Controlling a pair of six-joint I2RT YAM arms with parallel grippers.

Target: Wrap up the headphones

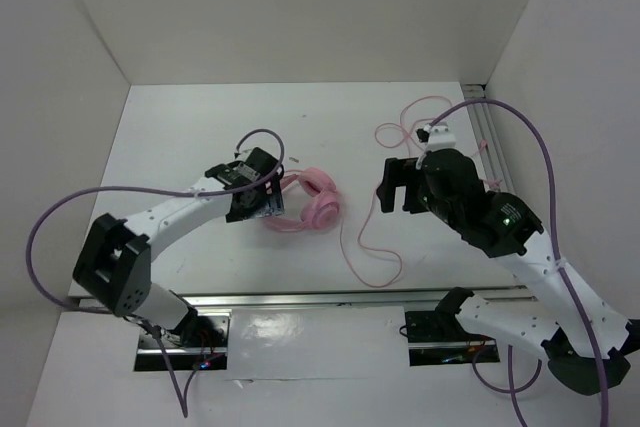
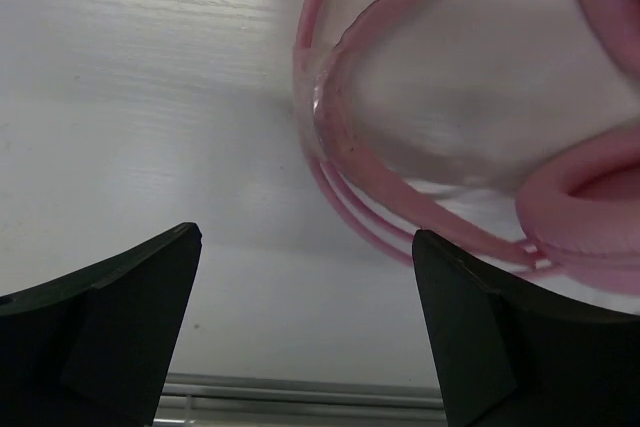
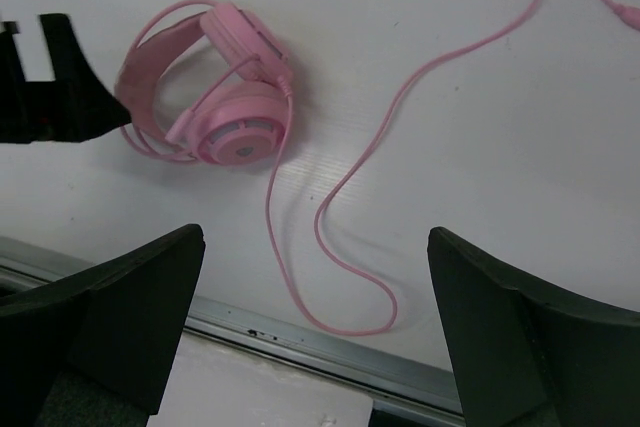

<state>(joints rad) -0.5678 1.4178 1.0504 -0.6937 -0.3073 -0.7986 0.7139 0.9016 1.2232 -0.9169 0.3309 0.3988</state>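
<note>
**Pink cord [image 1: 365, 247] lies loose with both grippers open: anchor first, then wind**

Pink over-ear headphones [image 1: 310, 205] lie on the white table [image 1: 200, 127], a little left of centre. The earcups are close together and the thin headband arcs toward the left arm. From the nearer cup the cord runs toward the near edge, bends back in a loop, then climbs to the far right and curls there in loose coils.

The left gripper [image 1: 268, 192] is spread wide and holds nothing. It hangs low at the headband, and its wrist view shows the band just beyond the fingers. Whether it touches the band I cannot tell. The right gripper [image 1: 392, 187] is also spread wide and empty, raised above the table to the right of the headphones and looking down on the cord's near loop.

The wrap itself looks not yet begun. To do it well, the left gripper should probably close on the headband or a cup first, so the headset cannot slide when the cord is pulled. The right gripper should take the cord close to the cup, not out at the far coils, to keep each turn short and tight. The cord is thin and lies flat, so the fingers need to come down astride it, squarely. A skewed pinch would likely miss it or push it aside.
</note>
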